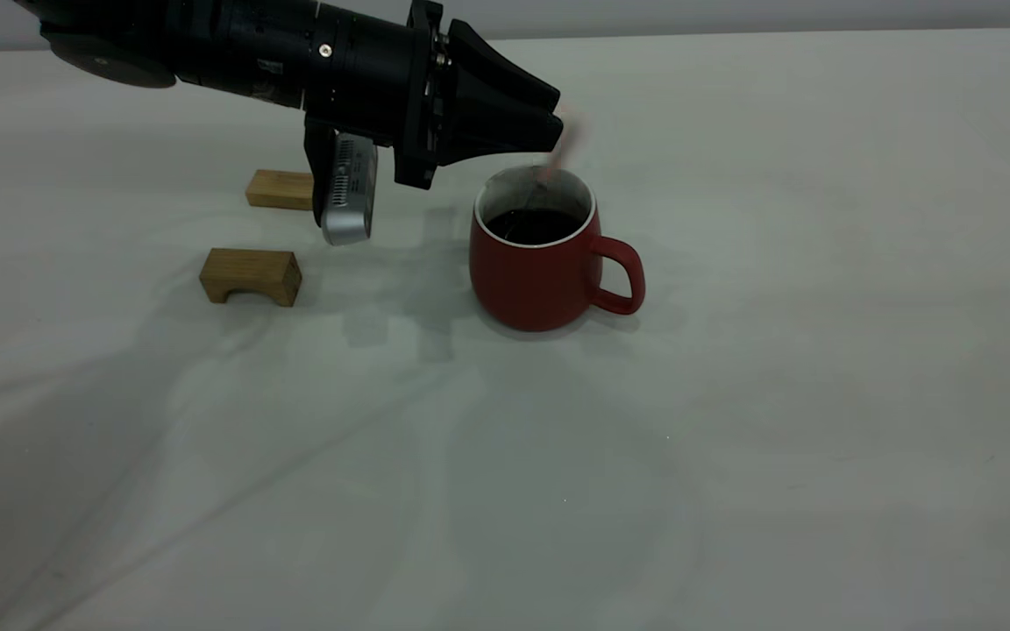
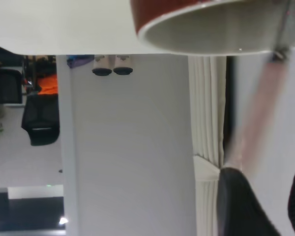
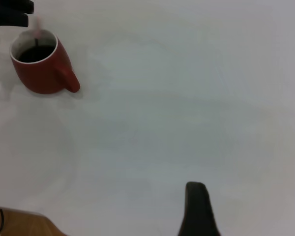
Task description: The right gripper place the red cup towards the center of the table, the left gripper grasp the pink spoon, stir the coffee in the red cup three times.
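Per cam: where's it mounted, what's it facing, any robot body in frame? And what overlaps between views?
Exterior: off-rig, facing the table; left gripper is letting go of the pink spoon in the red cup.
Left wrist: on the left arm, facing the cup rim; own fingers show.
Right wrist: on the right arm, above the table, far from the cup; one fingertip shows.
Shared: cup and spoon, all three.

Surface: the table [image 1: 821,394], a wide, plain pale grey-white top.
Near the middle: the red cup [image 1: 536,272] stands upright on it, handle towards the exterior view's right.
To the cup's left: a wooden arch block [image 1: 251,276] lies on the top.
Farther back: a second wooden block [image 1: 279,189], partly hidden.
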